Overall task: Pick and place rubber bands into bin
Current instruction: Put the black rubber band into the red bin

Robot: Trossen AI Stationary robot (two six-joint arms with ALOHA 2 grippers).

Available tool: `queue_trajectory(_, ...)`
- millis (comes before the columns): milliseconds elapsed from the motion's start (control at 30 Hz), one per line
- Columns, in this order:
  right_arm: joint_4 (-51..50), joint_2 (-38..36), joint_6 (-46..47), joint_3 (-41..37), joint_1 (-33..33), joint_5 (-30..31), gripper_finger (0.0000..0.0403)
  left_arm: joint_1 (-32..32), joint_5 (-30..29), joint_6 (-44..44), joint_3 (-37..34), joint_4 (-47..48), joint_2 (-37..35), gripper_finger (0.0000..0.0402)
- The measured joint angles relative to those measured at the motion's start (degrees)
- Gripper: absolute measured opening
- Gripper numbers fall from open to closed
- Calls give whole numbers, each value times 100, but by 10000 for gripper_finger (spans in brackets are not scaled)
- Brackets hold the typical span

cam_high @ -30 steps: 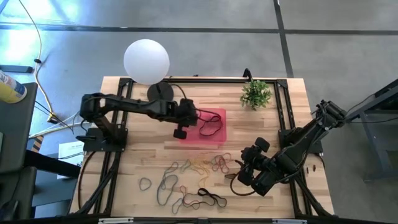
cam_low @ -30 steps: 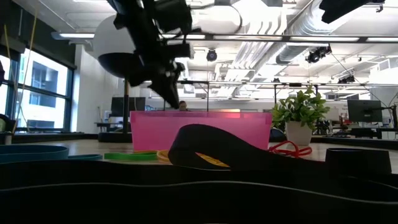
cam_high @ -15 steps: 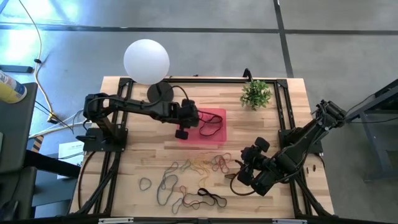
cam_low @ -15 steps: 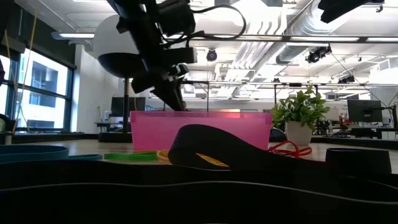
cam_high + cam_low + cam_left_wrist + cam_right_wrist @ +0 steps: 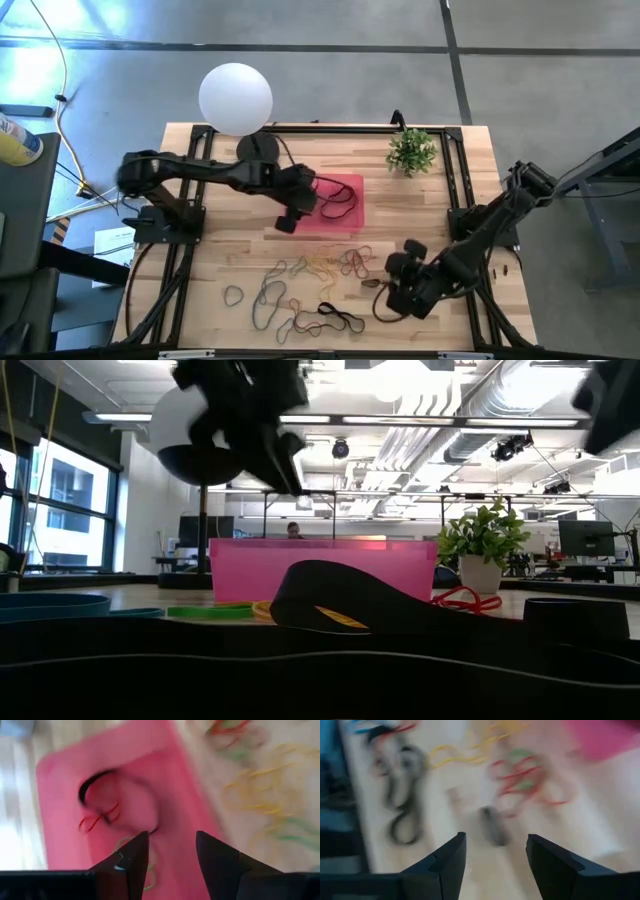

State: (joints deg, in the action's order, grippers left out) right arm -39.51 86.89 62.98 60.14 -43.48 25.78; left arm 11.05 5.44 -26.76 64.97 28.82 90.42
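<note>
So the landmark here is the bin (image 5: 335, 205), that shallow pink tray sitting around the middle of the desk (image 5: 215, 250), and everything else gets placed off it. Nearest the front edge of the desk, well short of the bin, there's the loose spread of rubber bands (image 5: 300, 285): black and grey loops closest to the edge, then yellow, red and green ones a bit nearer the bin. The right claw (image 5: 492, 855) hangs over the end of that spread farthest from the lamp side, with its two fingers standing apart and nothing between them; a red and green tangle (image 5: 525, 782) lies just ahead of it on the wood. Moving up to the bin itself, the left claw (image 5: 170, 852) is over the bin's edge on the lamp side, fingers parted and released, holding nothing. Inside the bin you can see a black loop (image 5: 107, 782) and a red one (image 5: 97, 820) lying on the pink floor. Past the bin, the white globe lamp (image 5: 235, 97) stands at the back corner, and the little potted plant (image 5: 412, 150) sits at the back on the bin's other side.
</note>
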Motion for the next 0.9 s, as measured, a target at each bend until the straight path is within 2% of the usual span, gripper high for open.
queue_trajectory(200, 1801, 2, -707, -960, -7, -411, 188, -508, -205, 18, 0, 398, -883, 137)
queue_trajectory(367, 2528, 2, -1182, -1442, 256, -1033, 166, -864, -821, 247, 0, 686, -1542, 128)
queue_trajectory(467, 2953, 2, -1455, -1603, 445, -1202, 152, -1027, -1257, 477, 2, 976, -1863, 127)
queue_trajectory(600, 3304, 59, -1891, -1688, 658, -1480, 138, -1227, -1727, 839, 2, 1496, -2187, 128)
queue_trajectory(767, 3399, 363, -2296, -1692, 833, -2142, 134, -1439, -2144, 1263, 2, 2081, -2464, 129)
queue_trajectory(900, 3428, 565, -2304, -1692, 907, -2151, 134, -1579, -2387, 1508, 2, 2284, -2596, 129)
